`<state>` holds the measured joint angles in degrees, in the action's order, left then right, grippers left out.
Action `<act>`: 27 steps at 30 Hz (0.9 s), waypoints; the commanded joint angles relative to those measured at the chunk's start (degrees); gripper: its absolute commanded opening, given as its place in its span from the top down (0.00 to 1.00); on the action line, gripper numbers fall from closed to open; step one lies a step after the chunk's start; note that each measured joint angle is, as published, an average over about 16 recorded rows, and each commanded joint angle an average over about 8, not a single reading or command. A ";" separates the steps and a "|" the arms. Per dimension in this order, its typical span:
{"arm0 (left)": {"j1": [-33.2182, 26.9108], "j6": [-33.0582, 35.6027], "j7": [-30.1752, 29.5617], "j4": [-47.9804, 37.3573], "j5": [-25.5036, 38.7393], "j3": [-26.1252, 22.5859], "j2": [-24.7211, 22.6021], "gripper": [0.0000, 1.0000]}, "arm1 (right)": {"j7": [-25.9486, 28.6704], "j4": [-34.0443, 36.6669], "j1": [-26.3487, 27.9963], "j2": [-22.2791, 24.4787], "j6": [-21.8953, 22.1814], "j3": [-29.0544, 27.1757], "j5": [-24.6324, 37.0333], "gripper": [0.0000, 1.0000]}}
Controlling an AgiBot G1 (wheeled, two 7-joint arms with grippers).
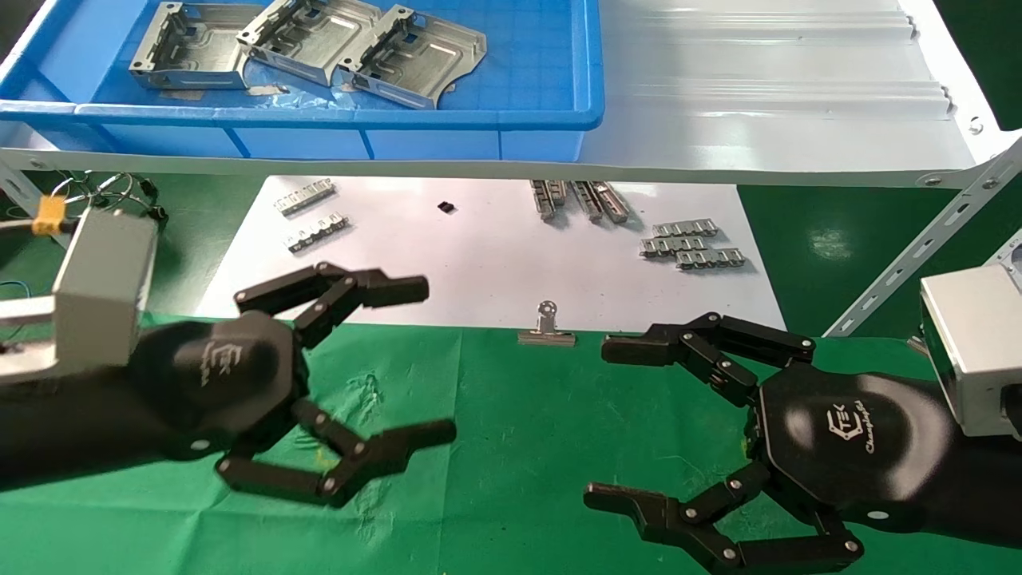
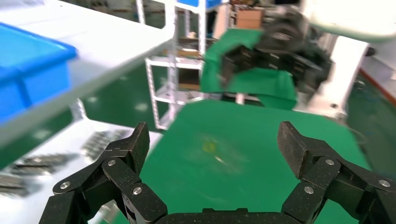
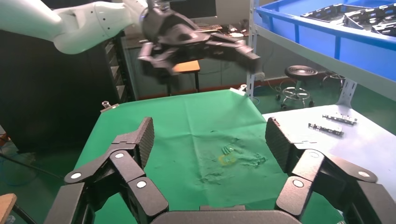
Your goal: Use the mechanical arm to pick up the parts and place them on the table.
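Parts [image 1: 307,48], three stamped metal plates, are seen lying overlapped in a blue bin [image 1: 511,120] on a white shelf [image 1: 758,104], above and behind the green surface [image 1: 511,447]; none has been lifted, so the task is judged to be at its very start, with the reach toward the bin not yet made. The left tool [image 1: 415,363], the one with the yellow-tagged cable at its wrist, is held over the near left of the surface with its fingers spread and nothing between them. The right tool [image 1: 611,423] is held over the near right of the surface, likewise spread and empty. For the next move, the left tool would need to be raised clear of the shelf edge, carried over the bin wall and lowered onto the nearest plate (the overlap may make a clean grasp of a single plate awkward). In the head view alone the plates can be counted and a white paper sheet [image 1: 479,255] is shown for the most part, with small ridged strips [image 1: 693,244] on it and a binder clip [image 1: 547,327] at its near edge. In the left wrist view the left tool [image 2: 215,140] is shown wide apart, with the other arm far across the surface. In the right wrist view the right tool [image 3: 210,137] frames a faint yellow mark [image 3: 228,158] on the cloth, which is barely made out from the head.
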<state>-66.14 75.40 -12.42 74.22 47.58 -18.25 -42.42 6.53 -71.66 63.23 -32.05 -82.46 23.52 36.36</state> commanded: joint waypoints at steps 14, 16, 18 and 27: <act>-13.51 -12.42 -0.42 -10.67 9.14 -2.38 -9.53 0.00 | 0.00 0.00 0.00 0.00 0.00 0.00 0.00 1.00; -16.47 -13.21 -0.10 -13.97 11.25 -3.36 -10.90 0.00 | 0.00 0.00 0.00 0.00 0.00 0.00 0.00 1.00; -19.70 -13.78 0.16 -17.54 13.65 -4.61 -12.36 0.00 | 0.00 0.00 0.00 0.00 0.00 0.00 0.00 1.00; -35.19 -14.93 3.32 -38.19 23.19 -9.89 -20.36 0.00 | 0.00 0.00 0.00 0.00 0.00 0.00 0.00 1.00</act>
<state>-100.93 60.10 -9.29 36.07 70.41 -27.93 -62.64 6.52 -71.66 63.24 -32.04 -82.46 23.52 36.36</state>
